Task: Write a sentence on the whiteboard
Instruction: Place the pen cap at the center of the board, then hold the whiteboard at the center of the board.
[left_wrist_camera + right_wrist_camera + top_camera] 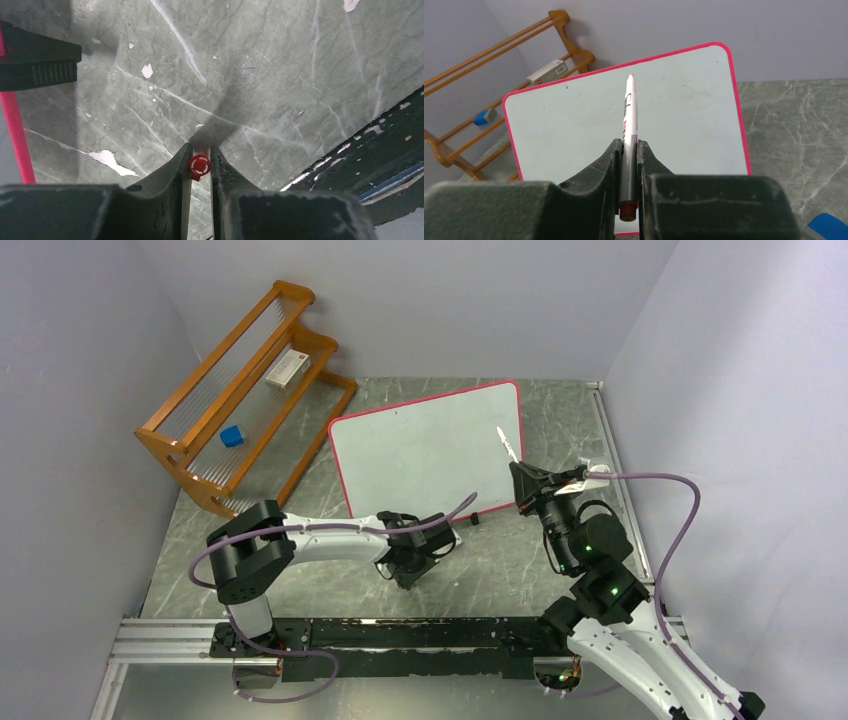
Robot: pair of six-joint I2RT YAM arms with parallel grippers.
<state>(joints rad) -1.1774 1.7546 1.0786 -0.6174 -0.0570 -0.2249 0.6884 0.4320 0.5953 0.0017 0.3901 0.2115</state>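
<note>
Top external:
A: The whiteboard [425,450] stands propped behind both arms, leaning back. Its face is blank, with no sentence on it yet. The right gripper [517,470] is clamped on a marker [507,445] whose tip points at the board's right part. I cannot tell whether it touches.
B: How will it handle? The board looks light and stiff and rests only on small feet, so I judge a hard press could slide or tip it. Light strokes, then.
A: The left gripper [412,568] sits low in front of the board's bottom edge. The wooden rack [240,390] stands well apart on the left, with a blue block [232,436] and a white box [287,368] on it. Neither is in the way.

Left wrist:
B: The fingers are pinched on a small red cap [199,166], held just over the marble table [280,75]. One black foot [37,60] of the board and its red frame show at the left, close by.
A: That arm could brace the frame, but its grip is taken up.

Right wrist:
A: The marker is held near its rear end, so most of the barrel sticks out towards the board's upper middle.
B: The barrel looks slick and the overhang is long, so I expect the tip may pivot under pressure. There is blue tape [830,225] on the table at lower right, clear of the path.
</note>
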